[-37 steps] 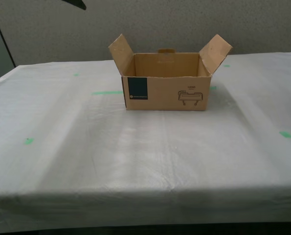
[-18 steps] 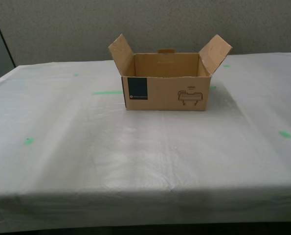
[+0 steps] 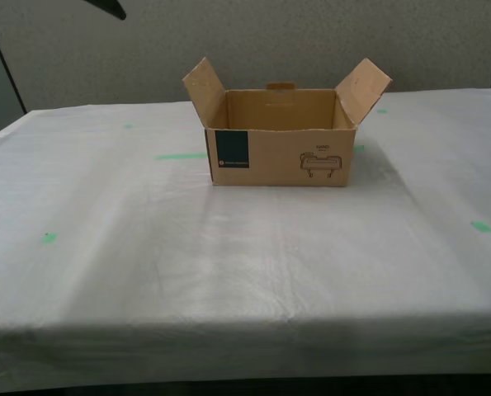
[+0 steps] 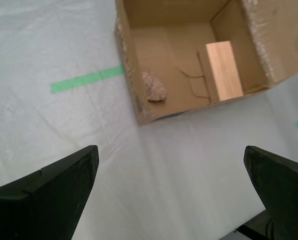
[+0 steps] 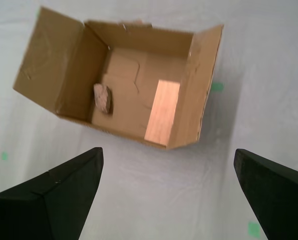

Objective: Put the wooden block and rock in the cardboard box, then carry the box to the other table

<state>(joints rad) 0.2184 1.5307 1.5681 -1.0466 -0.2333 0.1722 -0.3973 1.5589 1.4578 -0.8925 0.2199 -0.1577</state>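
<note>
The cardboard box stands open on the white sheet-topped table, its teal label and line drawing facing the exterior camera. Inside it lie the wooden block along one side wall and the rock near the opposite side. My first gripper hangs open well above the box, nothing between its fingers. My second gripper is also open and empty, high above the table beside the box. A dark arm part shows at the exterior view's top edge.
Green tape marks dot the sheet. A grey partition wall runs behind the table. The table's front edge is near the exterior camera.
The dark arm part at the exterior view's top edge left the picture half a second ago and shows again now, slightly further left. The box has not moved.
</note>
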